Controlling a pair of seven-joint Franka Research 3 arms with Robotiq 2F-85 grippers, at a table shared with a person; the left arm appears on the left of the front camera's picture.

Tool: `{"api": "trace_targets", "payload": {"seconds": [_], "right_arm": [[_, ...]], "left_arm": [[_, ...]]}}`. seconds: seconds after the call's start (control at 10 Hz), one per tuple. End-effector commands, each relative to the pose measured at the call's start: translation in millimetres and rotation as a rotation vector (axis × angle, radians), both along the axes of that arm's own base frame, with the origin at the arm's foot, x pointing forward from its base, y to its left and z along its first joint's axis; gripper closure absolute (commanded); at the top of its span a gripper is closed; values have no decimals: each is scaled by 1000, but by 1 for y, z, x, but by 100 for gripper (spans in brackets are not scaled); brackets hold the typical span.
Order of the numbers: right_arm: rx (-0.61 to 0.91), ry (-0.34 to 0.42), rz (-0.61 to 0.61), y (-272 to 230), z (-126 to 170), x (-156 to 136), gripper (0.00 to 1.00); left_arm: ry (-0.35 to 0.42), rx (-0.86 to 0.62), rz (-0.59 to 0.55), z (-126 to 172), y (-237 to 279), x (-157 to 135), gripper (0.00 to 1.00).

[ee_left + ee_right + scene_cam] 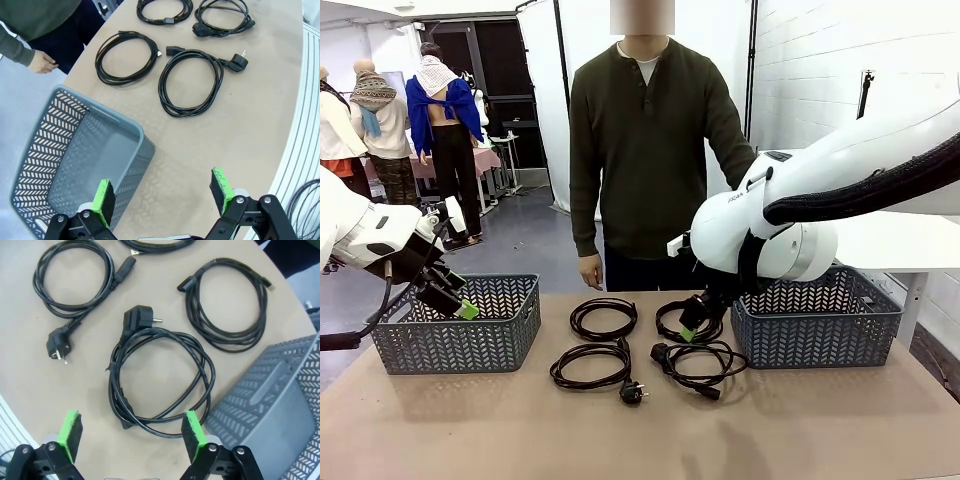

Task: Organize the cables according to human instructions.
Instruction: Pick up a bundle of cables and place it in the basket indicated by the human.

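The four cables (620, 331) lay as separate black coils on the brown table (840, 420), at the centre of the front view, two in a far row and two in a near row, between the left basket (460, 340) and the right basket (815, 335), both grey lattice. The near left coil ended in a chunky plug (632, 392) at its lower right. The right gripper (690, 325) hung low over the far right coil, hiding part of it, just left of the right basket. In the right wrist view its jaws stood wide apart and empty, green pads (70, 432) at the bottom edge. A loosely wound coil (116, 390) lay on the table beyond them at mid-frame, its lowest arc running between the two pads. Neither pad touched the cord. That coil's round plug (137, 317) lay at its top, and the basket's corner sat at the lower right. The left gripper (455, 300) hovered at the left of the front view over the left basket, its jaws also spread wide and holding nothing. The person (645, 150) stood at top centre behind the table, one hand (590, 270) hanging near the far edge.
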State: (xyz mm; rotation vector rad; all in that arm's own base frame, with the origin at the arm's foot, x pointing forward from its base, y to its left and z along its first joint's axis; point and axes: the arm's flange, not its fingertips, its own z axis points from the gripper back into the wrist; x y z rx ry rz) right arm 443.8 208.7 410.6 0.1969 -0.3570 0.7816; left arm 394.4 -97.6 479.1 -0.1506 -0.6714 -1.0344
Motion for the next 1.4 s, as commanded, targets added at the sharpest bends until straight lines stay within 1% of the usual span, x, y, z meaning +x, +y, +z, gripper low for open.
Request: {"api": "trace_targets", "payload": {"seconds": [0.0,0.6,0.8,1.1,1.3], "right_arm": [[4,-7,10,2,5,-2,0],[1,-7,7,3,4,-2,0],[0,6,2,22,-7,10,0],[-48,12,-20,36,-22,23,0],[-83,44,-33,42,-34,28,0]], "left_arm": [[5,-9,1,-3,2,-2,0],[5,-9,1,-3,2,-2,0],[5,-9,1,-3,2,-2,0],[5,-9,1,-3,2,-2,0],[5,-9,1,-3,2,-2,0]]}}
